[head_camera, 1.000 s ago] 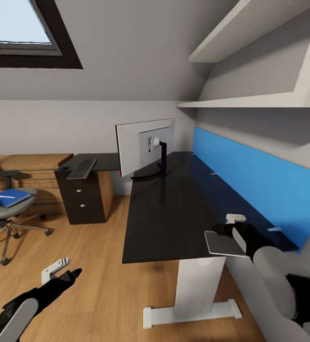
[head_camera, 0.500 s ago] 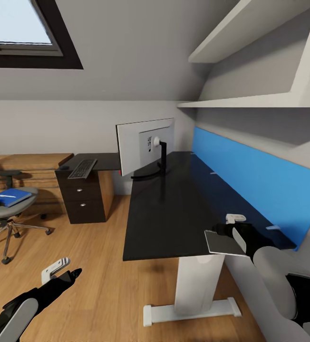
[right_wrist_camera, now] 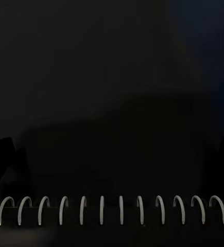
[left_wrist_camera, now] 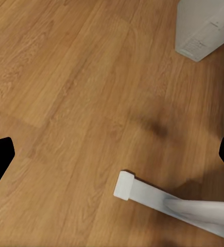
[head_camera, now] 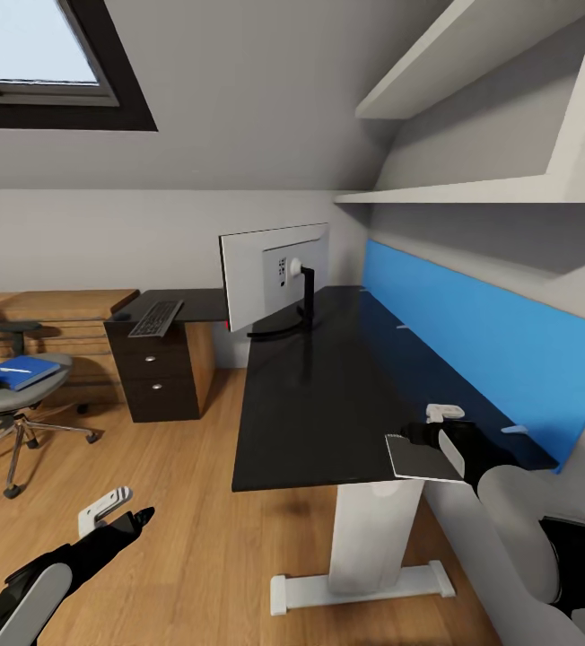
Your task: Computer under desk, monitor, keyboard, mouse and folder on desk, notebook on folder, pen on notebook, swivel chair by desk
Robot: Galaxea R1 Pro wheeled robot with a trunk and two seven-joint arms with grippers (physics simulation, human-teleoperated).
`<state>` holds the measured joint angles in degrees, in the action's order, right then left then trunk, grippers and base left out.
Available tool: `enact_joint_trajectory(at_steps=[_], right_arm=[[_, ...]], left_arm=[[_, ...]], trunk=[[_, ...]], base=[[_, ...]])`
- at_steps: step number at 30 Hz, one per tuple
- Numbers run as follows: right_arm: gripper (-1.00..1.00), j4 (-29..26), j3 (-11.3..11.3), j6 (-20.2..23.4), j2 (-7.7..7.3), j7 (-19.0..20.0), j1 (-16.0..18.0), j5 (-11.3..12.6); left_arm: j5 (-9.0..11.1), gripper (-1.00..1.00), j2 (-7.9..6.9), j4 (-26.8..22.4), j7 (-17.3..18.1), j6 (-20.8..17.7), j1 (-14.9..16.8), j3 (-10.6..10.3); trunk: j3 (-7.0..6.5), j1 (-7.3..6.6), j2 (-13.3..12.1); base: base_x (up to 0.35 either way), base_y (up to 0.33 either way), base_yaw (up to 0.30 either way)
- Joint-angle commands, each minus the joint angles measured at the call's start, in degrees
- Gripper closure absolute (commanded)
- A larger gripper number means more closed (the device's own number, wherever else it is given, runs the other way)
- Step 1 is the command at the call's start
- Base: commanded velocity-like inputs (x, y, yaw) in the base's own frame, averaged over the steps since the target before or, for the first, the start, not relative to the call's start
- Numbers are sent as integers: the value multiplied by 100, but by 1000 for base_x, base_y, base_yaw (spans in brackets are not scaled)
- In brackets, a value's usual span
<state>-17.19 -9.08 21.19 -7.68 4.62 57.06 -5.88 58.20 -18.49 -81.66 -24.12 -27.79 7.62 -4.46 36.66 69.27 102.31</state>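
Right pincer (head_camera: 429, 438) is clenched on the notebook (head_camera: 415, 459) at its spiral edge; light, stiff, easily tilted above the counter (head_camera: 319, 386).

The long black desk (head_camera: 310, 395) carries the monitor (head_camera: 270, 274) upright at its far end, white back toward the camera, and the slim dark keyboard (head_camera: 155, 318) on the far-left wing above the drawers. At the near right edge of the desk the thin dark notebook (head_camera: 421, 458) is held in the right pincer, its spiral binding (right_wrist_camera: 112, 208) visible, partly overhanging the edge. At far left the grey swivel chair (head_camera: 5, 395) stands well apart from the desk with the blue folder (head_camera: 16, 371) on its seat and the white pen (head_camera: 9, 369) on the folder; the pale computer (left_wrist_camera: 204, 25) stands on the wood floor.
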Motion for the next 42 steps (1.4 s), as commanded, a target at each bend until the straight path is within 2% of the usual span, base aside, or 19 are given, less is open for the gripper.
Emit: enact_joint_trajectory(at_steps=[1,35,42], right_arm=[[-100,26,-24,52,3,48,-2,-107],[-100,23,-24,52,-4,48,-2,-107],[-100,23,-24,48,-5,48,-2,-107]], left_arm=[[60,-100,-6,-9,-58,1,4,-11],[64,-100,-6,-8,-58,1,5,-11],[61,-100,-6,-8,-64,1,3,-11]], trunk=[[7,0,2],[7,0,2],[-118,-154,-278]], base=[[0,0,0],[-26,0,0],[0,0,0]])
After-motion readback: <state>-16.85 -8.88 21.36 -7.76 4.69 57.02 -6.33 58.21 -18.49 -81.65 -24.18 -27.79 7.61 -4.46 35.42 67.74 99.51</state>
